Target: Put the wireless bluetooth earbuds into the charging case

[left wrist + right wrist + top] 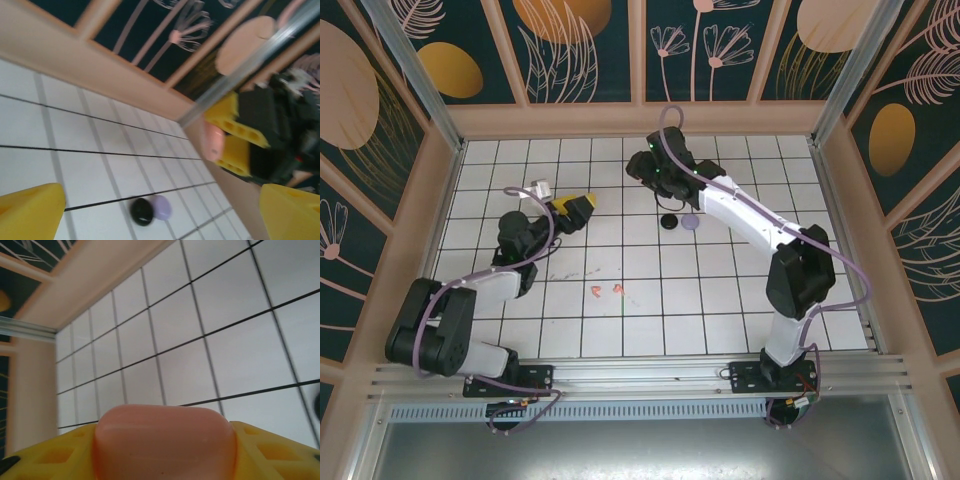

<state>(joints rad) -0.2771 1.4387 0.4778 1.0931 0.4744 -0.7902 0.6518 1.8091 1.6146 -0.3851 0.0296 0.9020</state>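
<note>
risk, left arm (515, 250): the left jaws stand released and empty, well apart from the salmon earbuds (595, 290). On so small a target the broad yellow fingers (30, 212) may shove a bud along the tile instead of pinching it.
risk, salmon earbuds: the pair lies loose on the bench (720, 300), near its middle and close together. A careless approach to one could knock the other away.
risk, black round piece (670, 220) and lavender round piece (690, 221): they lie close beside each other, just near of the right wrist. A descending arm could sweep them aside.
risk, salmon case (165, 440): the right jaws grasp it across its smooth, rounded shell, so it might slip or twist in the grip. I cannot tell whether it is open to take a bud.
pose, left arm: folded low, with the wrist stretched over the left half of the bench and the left jaws pointing across toward the other arm.
pose, right arm (740, 215): rising from its base and leaning far-left over the bench's centre, with the case held off the tiles.
</note>
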